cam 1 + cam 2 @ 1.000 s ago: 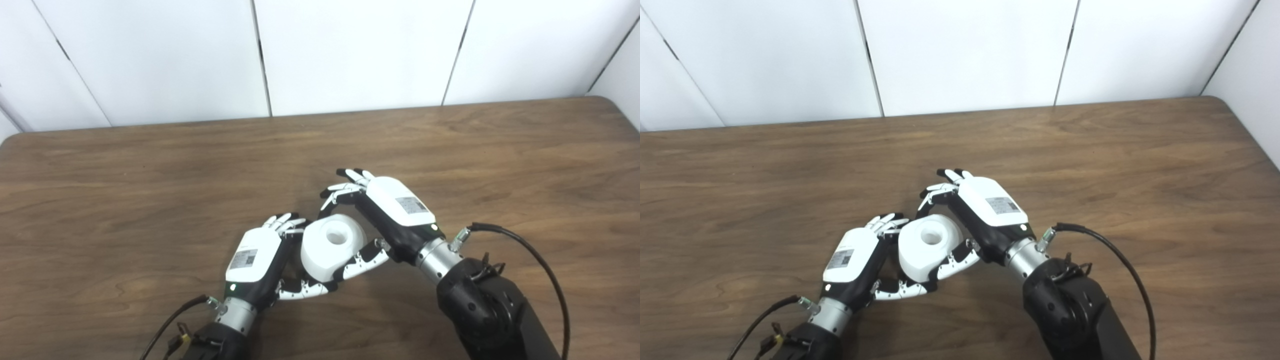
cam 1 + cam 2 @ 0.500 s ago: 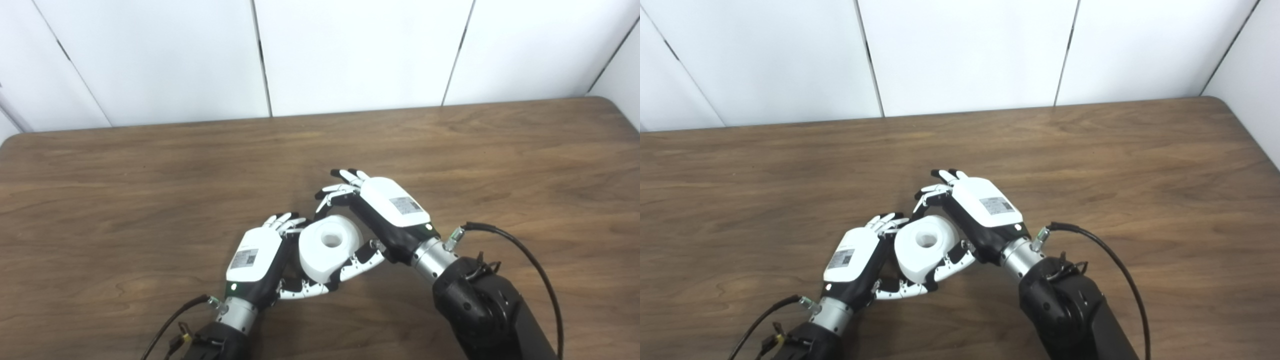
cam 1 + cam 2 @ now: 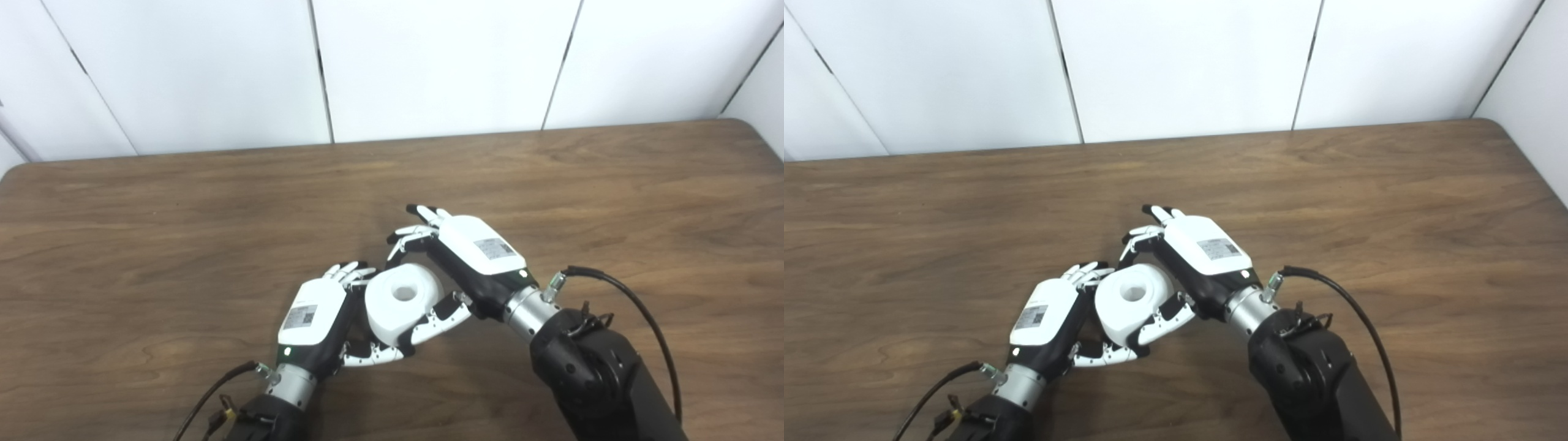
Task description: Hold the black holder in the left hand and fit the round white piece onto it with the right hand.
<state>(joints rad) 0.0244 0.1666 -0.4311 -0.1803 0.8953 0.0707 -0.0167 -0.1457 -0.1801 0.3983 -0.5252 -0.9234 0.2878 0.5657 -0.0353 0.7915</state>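
A round white piece point(image 3: 401, 300) with a hole in its top sits between two robot hands above a wooden table point(image 3: 612, 184), near its front middle. The left hand grips it between thumb and curled fingers; the right hand is opening on the other side. The black holder is hidden.

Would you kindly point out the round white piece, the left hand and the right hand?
round white piece point(image 3: 401, 303): left eye view, on its top face beside the hole.
left hand point(image 3: 313, 321): left eye view, on its white back cover.
right hand point(image 3: 1206, 248): right eye view, on its white back cover.
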